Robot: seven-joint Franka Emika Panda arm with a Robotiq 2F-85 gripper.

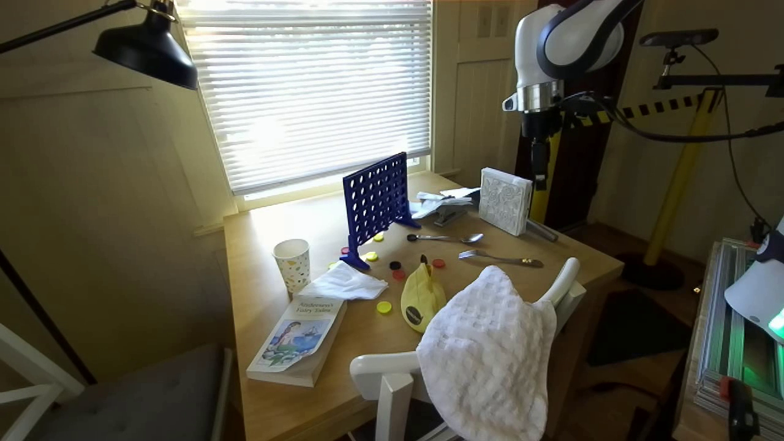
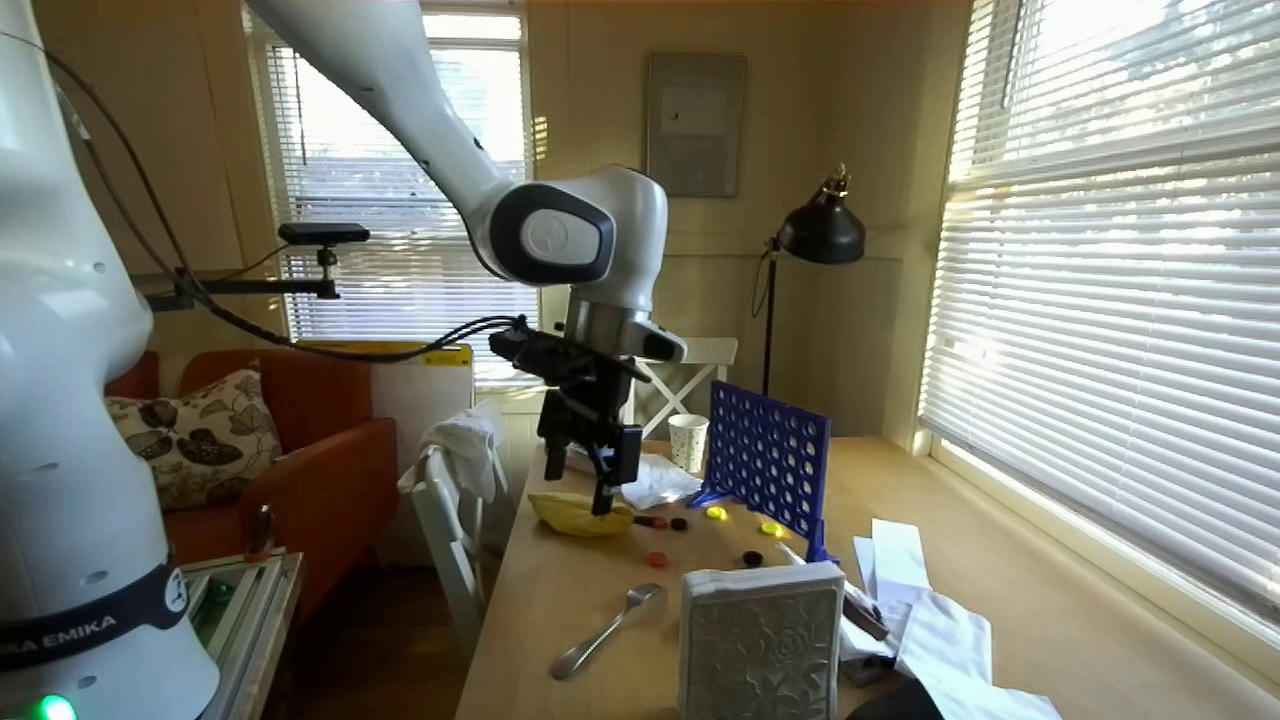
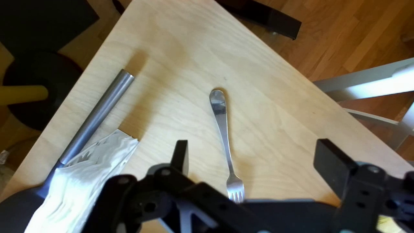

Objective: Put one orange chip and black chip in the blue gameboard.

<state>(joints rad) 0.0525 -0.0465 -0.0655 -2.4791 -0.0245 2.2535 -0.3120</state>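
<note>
The blue gameboard (image 1: 375, 196) stands upright on its feet, its round holes showing in both exterior views. On the tabletop lies an orange-red chip (image 1: 438, 263), with a second orange-red chip (image 1: 399, 275) touching or close to a black chip (image 1: 395, 266). Another black chip (image 2: 752, 559) rests beside the spoon. My gripper (image 2: 580, 482) hangs above the table end with the fork, well away from the board. In the wrist view its jaws are wide apart and hold nothing; the chips and board are outside that view.
The fork (image 3: 226, 139) lies below the gripper. A white carved box (image 1: 503, 201) stands upright near it. A yellow banana-shaped pouch (image 1: 422, 300), paper cup (image 1: 291, 263), book (image 1: 297, 340), spoon (image 1: 450, 238) and yellow chips surround the board. A towel-draped chair (image 1: 490, 349) borders the table.
</note>
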